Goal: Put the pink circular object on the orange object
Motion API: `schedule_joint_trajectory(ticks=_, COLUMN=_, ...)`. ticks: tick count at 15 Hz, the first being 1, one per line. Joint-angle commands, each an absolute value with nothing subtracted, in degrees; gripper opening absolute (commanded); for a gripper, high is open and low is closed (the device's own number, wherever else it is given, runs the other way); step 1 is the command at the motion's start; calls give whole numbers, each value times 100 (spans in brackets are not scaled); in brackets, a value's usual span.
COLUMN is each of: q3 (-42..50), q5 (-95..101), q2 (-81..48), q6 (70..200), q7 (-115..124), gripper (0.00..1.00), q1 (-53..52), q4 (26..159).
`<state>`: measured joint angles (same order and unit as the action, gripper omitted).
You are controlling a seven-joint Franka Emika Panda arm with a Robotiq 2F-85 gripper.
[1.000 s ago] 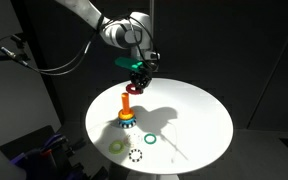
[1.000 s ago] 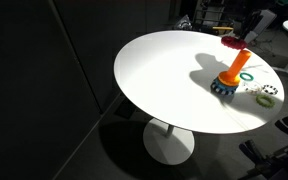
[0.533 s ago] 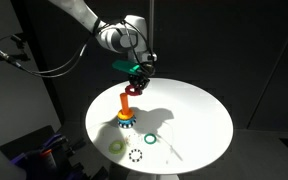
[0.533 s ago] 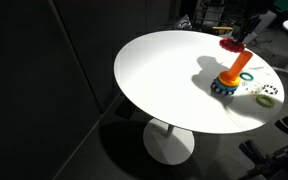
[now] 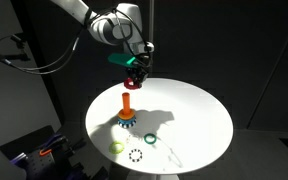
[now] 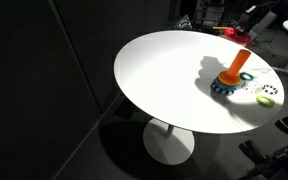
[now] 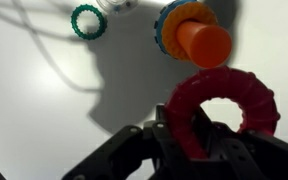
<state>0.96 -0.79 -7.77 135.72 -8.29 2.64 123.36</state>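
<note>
One ring, the pink circular object [image 5: 134, 85], hangs pinched in the gripper [image 5: 135, 75] in an exterior view. It is above the white table [image 5: 209, 120] and clear of the orange object [image 5: 126, 102]. It sits higher than the peg top and slightly to its right. How far behind the peg it lies cannot be read here. A dark green ring [image 5: 150, 138], a yellow-green ring [image 5: 117, 147] and a white dotted ring [image 5: 135, 155] lie loose on the near side.

In an exterior view from another side, the orange object [image 6: 242, 62] appears tilted on its stacked base [image 6: 227, 86], possibly a camera effect. The pink circular object [image 6: 233, 32] shows only as a small red patch beyond it. The gripper is only dimly visible against the dark background.

In the wrist view, the gripper [image 7: 179, 138] presses its fingers together on the left edge of the pink circular object [image 7: 224, 82]. The hole lies beside the tip of the orange object [image 7: 202, 42], not around it. The tool body is dark and cropped at the bottom edge.

Probable faults:
- Lowering from this offset would land the ring's rim on the peg tip and could tip the stack.
- The edge-only pinch may let the ring swing or slip.
</note>
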Motion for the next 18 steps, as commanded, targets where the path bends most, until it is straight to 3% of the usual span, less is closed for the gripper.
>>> schedule_joint_trajectory(ticks=1, q3=119, q5=-92, q2=-410, q6=13177, q7=-938, gripper=9, q1=282, q4=12424)
schedule_joint_trajectory(ticks=8, q3=191, q5=-111, q2=-278, q6=12388, q7=-1054, gripper=9, q1=323, q4=12273)
schedule_joint_trajectory(ticks=18, q3=400, q5=-234, q2=-390, q6=12290, q7=-1438, gripper=10, q1=490, q4=12168)
